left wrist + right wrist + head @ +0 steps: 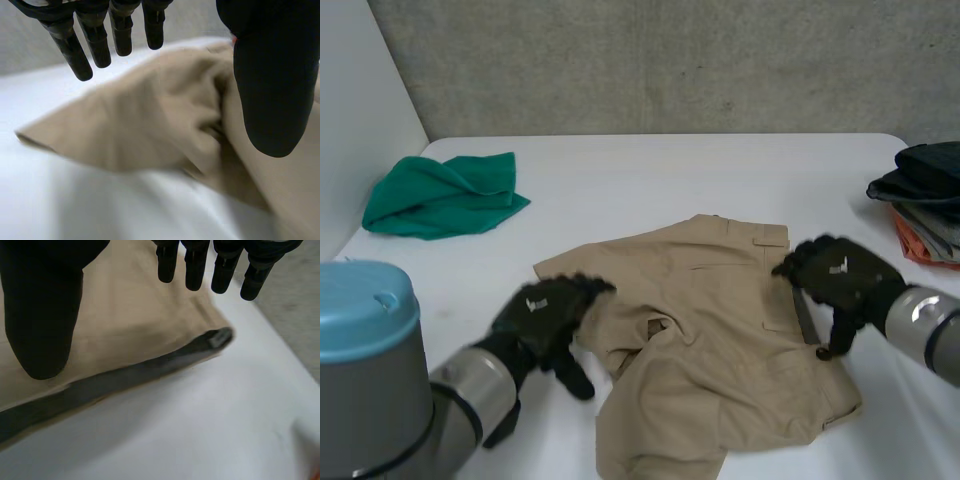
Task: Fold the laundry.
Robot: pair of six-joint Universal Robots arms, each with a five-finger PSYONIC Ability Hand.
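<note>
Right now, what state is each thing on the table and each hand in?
Shorts: unfolded, rumpled, lying on the table.
Green cloth: bunched up, not folded.
Clothes pile: stacked at the table's right edge.
Left hand: open, at the shorts' left edge.
Right hand: open, over the shorts' right edge.

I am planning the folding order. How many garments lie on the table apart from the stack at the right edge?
2: a green garment at the far left, and tan trousers in the middle. The stack may hide others.
</note>
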